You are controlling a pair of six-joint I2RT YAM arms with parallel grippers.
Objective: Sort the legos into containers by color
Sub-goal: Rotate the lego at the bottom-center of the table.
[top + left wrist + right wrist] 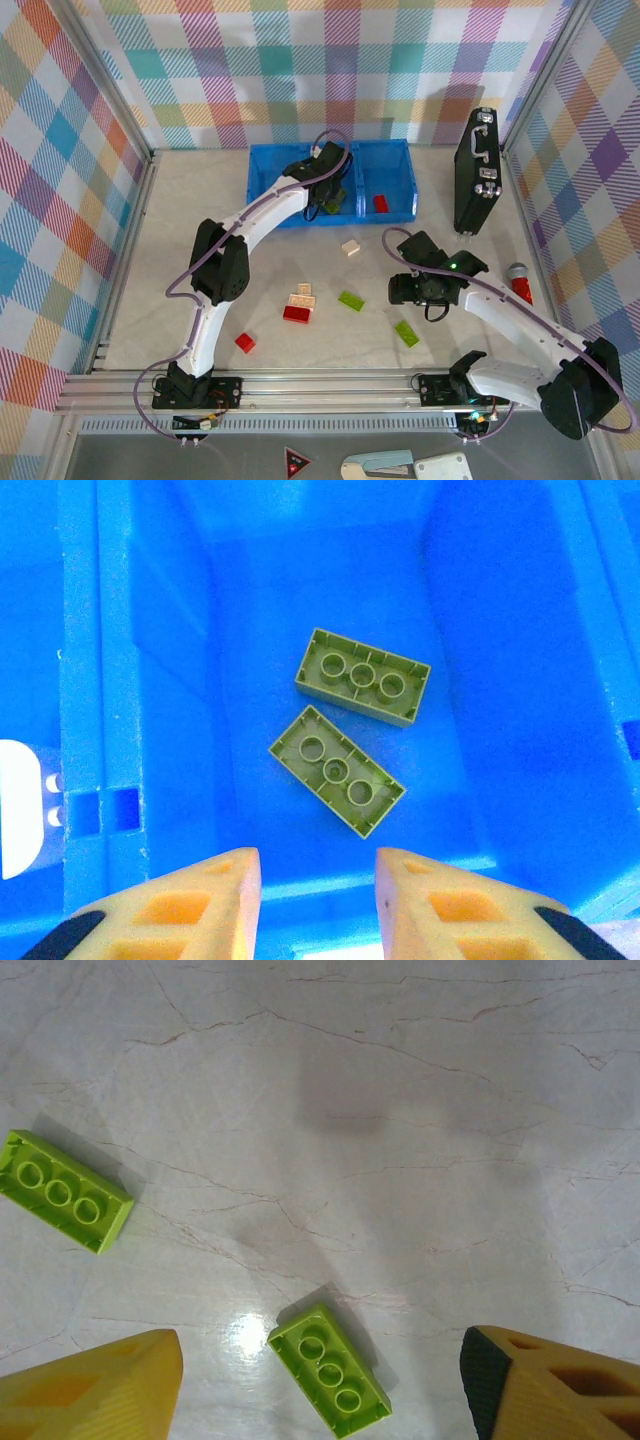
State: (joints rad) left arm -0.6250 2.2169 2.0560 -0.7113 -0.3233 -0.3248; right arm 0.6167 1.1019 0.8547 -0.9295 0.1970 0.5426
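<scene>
Though upturned, two hollow lime legos.

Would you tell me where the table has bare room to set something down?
Free: the table left of the left arm, from the tray to the rail. Crowded: bricks scattered between it and the right arm.

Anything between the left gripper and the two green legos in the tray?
No. In the left wrist view, only bare blue floor of the tray lies between the open left gripper and the nearer green lego.
</scene>
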